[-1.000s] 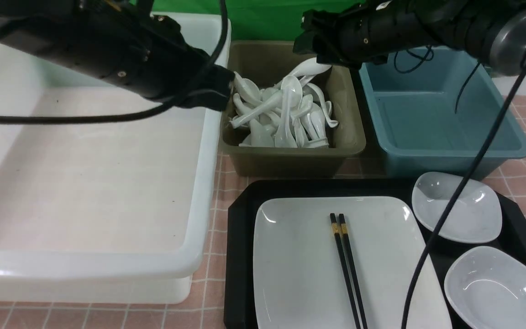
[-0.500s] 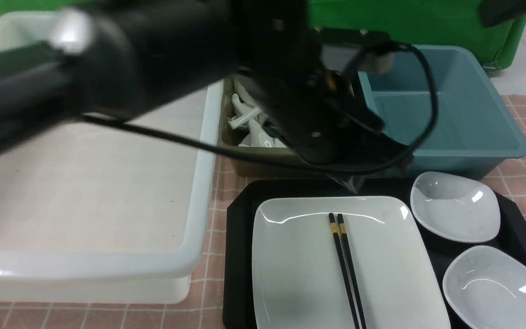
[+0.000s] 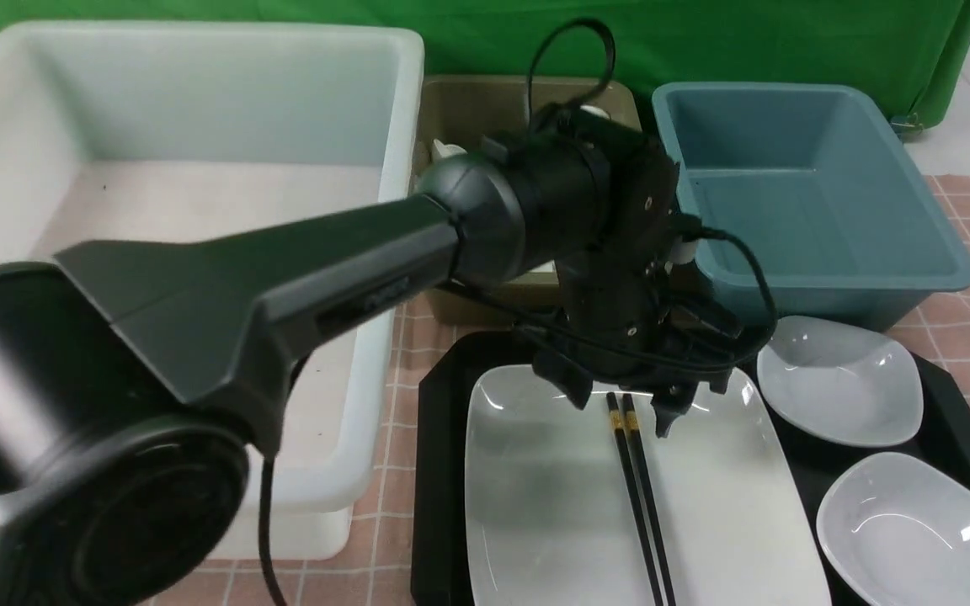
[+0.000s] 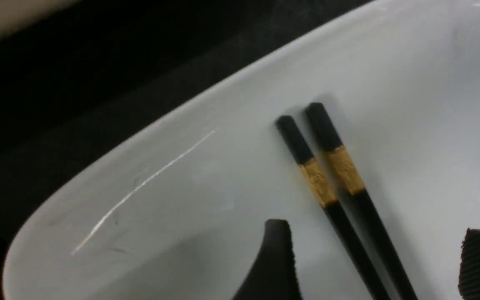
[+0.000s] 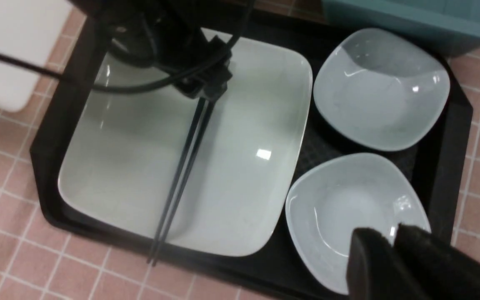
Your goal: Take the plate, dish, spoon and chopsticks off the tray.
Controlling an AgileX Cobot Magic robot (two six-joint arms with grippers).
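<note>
Here L pincer (image 3: 622, 411) spread wide astride chopsticks (image 3: 641, 497) on plate (image 3: 535, 505)

The front view is taken from the robot's side, between its arms, facing forward and downward: a large white plastic bin (image 3: 199, 93) and a blue plastic bin (image 3: 796, 194) are framed across the top, a large black plastic rectangular tray (image 3: 439, 471) at lower right. The left wrist view is held very close over a large glossy white rounded-square plate (image 4: 206, 175) and thin black gold-banded chopsticks (image 4: 331, 175). The right wrist view is set higher, over the whole tray. Tray, plate and chopsticks are shared by all three
</note>
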